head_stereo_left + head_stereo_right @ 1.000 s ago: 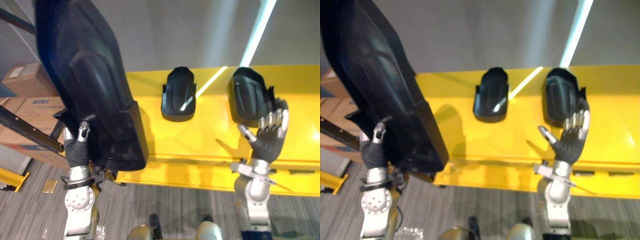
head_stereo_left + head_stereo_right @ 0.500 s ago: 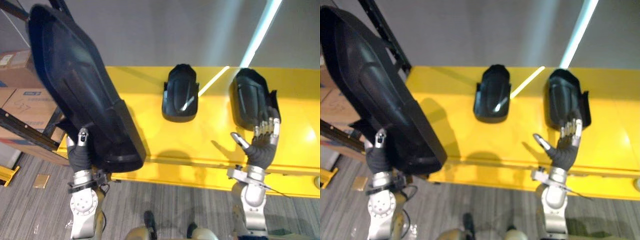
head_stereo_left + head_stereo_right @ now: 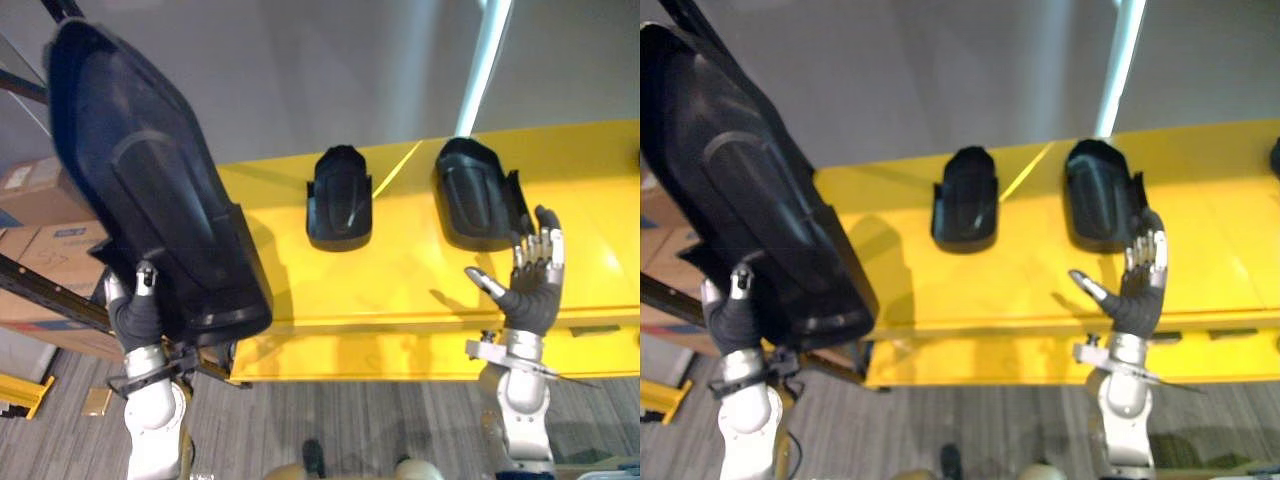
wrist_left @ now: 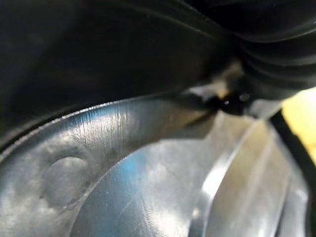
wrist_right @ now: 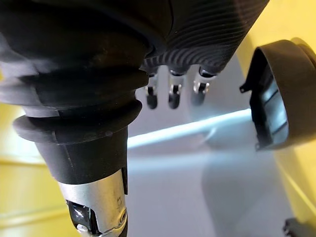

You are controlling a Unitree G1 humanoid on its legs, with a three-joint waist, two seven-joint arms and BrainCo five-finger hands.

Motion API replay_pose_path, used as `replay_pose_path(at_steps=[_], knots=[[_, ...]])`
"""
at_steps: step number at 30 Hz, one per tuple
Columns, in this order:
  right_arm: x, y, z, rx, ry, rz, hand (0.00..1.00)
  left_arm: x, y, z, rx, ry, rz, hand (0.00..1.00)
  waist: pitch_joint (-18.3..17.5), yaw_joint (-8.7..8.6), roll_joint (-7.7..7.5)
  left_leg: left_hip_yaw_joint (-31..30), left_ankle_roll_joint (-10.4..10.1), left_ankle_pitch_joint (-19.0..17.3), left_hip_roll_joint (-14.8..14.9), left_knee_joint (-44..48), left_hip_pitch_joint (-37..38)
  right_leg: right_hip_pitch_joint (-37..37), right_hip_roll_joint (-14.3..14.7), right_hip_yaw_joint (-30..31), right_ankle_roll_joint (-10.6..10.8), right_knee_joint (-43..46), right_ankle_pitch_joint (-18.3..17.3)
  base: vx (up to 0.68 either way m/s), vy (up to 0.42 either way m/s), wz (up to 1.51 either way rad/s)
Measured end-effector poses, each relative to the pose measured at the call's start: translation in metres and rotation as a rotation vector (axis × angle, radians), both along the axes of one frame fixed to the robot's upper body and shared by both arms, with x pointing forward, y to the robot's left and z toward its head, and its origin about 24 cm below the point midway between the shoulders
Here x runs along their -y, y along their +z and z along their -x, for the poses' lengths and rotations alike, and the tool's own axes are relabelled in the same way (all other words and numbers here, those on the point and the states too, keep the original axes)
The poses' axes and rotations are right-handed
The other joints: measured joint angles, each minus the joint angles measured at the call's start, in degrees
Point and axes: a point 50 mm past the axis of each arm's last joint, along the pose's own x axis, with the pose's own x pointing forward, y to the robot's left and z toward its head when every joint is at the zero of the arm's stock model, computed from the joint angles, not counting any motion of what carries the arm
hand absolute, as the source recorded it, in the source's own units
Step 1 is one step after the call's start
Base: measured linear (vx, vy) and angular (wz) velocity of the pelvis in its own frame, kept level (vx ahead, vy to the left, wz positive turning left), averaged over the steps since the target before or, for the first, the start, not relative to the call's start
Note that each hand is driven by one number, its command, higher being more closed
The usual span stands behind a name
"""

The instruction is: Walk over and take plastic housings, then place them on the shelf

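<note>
- At the far left, cardboard boxes (image 3: 45, 250) are stacked behind a dark metal rail (image 3: 45, 290), which is judged to be part of the shelf.
- A large housing (image 3: 150, 200) is held up at a tilt, with its lower end at the left robot hand (image 3: 135, 315). Its inner face is seen from very close in the left wrist view. This robot hand is closed on the part, though most of it is hidden behind the housing.
- The step in hand is judged to be laying this housing on the left end of the yellow desk.
- The long part is supported at one end only, so it is best lowered slowly onto the free left end of the desk. That way its lower edge is not knocked against the corner of the yellow desk (image 3: 400, 270) and it is not set swinging.
- A middle housing (image 3: 340, 197) lies on the desk, well apart from both robot hands.
- A right-hand housing (image 3: 472, 195) lies on the desk further along, just beyond the right robot hand (image 3: 530, 290).
- The right robot hand is raised over the front of the desk, spread wide open, and nothing is held in it. Its straight fingers (image 5: 170, 94) are seen in the right wrist view.
- This robot hand is best kept off the right-hand housing while the large housing is laid down.
</note>
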Motion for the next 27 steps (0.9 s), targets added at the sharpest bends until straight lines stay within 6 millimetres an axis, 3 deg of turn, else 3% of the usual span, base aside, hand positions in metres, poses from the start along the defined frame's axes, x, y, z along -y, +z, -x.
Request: replay_pose_path(at_steps=[6,9,11,15,20,27], knots=[[-0.021,-0.008,-0.003,-0.06,0.143,0.026,0.0,-0.052,-0.041,0.0,-0.312,0.155,-0.031,1.0,-0.6,-0.06,-0.97,0.2,0.1,-0.5,-1.0,-0.4,-0.4,0.5,-1.0,-0.5,1.2,-1.9,0.9,-0.04,0.078,0.04],[-0.025,-0.013,-0.002,-0.097,0.203,0.059,0.0,-0.071,-0.045,-0.007,-0.378,0.209,-0.047,1.0,-1.0,-0.02,-0.81,0.2,0.6,0.0,-1.0,-0.4,-1.1,0.5,-0.9,-0.8,1.2,-2.2,1.5,0.03,0.014,0.08],[-0.03,-0.016,-0.003,-0.125,0.255,0.063,0.0,-0.084,-0.043,-0.021,-0.418,0.219,-0.058,1.0,-1.3,-0.17,-0.48,0.2,0.5,0.3,-1.0,-0.1,-1.3,0.3,-0.9,-0.8,1.2,-2.2,1.5,0.05,0.012,0.04],[-0.033,-0.015,-0.006,-0.141,0.302,0.085,0.0,-0.091,-0.038,-0.043,-0.436,0.217,-0.037,1.0,-2.1,-1.66,0.27,0.4,0.1,0.9,-1.0,-0.1,-3.1,-1.8,-0.9,-0.6,1.2,-1.8,1.5,0.01,0.003,0.01],[-0.032,-0.011,-0.009,-0.146,0.355,0.115,0.0,-0.08,-0.039,-0.077,-0.5,0.154,-0.043,1.0,-1.9,-3.18,1.0,1.7,-0.7,1.4,-0.6,-0.1,-4.0,-3.9,-0.5,1.2,0.8,-1.0,1.7,-0.01,-0.005,-0.12],[-0.034,-0.009,-0.012,-0.157,0.424,0.147,0.0,-0.073,-0.035,-0.1,-0.544,0.104,0.008,1.0,-0.5,-4.61,2.83,3.7,-2.1,2.4,-0.1,-0.1,-4.0,-7.1,-0.3,4.0,-0.4,3.1,0.7,-0.02,-0.013,-0.17]])
